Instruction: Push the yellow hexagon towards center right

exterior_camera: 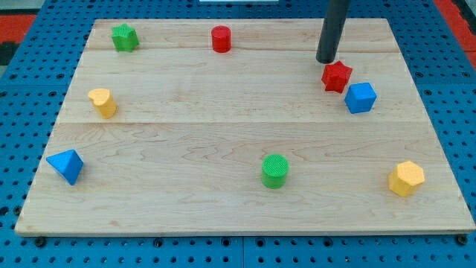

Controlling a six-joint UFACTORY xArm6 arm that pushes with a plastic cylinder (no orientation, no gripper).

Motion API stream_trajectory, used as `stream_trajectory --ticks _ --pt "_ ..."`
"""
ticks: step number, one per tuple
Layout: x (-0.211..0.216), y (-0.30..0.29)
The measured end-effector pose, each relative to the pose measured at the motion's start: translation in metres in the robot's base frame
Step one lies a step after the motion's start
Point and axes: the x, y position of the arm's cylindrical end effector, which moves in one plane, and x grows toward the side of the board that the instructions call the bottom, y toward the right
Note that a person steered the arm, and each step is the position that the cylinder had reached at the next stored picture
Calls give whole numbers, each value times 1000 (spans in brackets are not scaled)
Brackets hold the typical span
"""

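Observation:
The yellow hexagon (406, 179) sits near the board's lower right corner. My tip (326, 59) is at the upper right of the board, far above the hexagon. It stands just above and left of a red star (337, 76), close to it or touching it. A blue cube (361, 97) lies right below the red star.
A green cylinder (274, 170) stands at the lower middle. A blue triangular block (66, 165) is at the lower left. A yellow heart-like block (103, 102) is at the left. A green star (125, 37) and a red cylinder (221, 39) are near the top edge.

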Motion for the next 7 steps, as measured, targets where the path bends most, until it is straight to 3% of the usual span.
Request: stream_trajectory --ticks 2,3,4,5,6,7 --pt "46 -1" --pt "26 42" --pt "50 87" --pt "139 128" --pt "247 122" --pt "310 119"
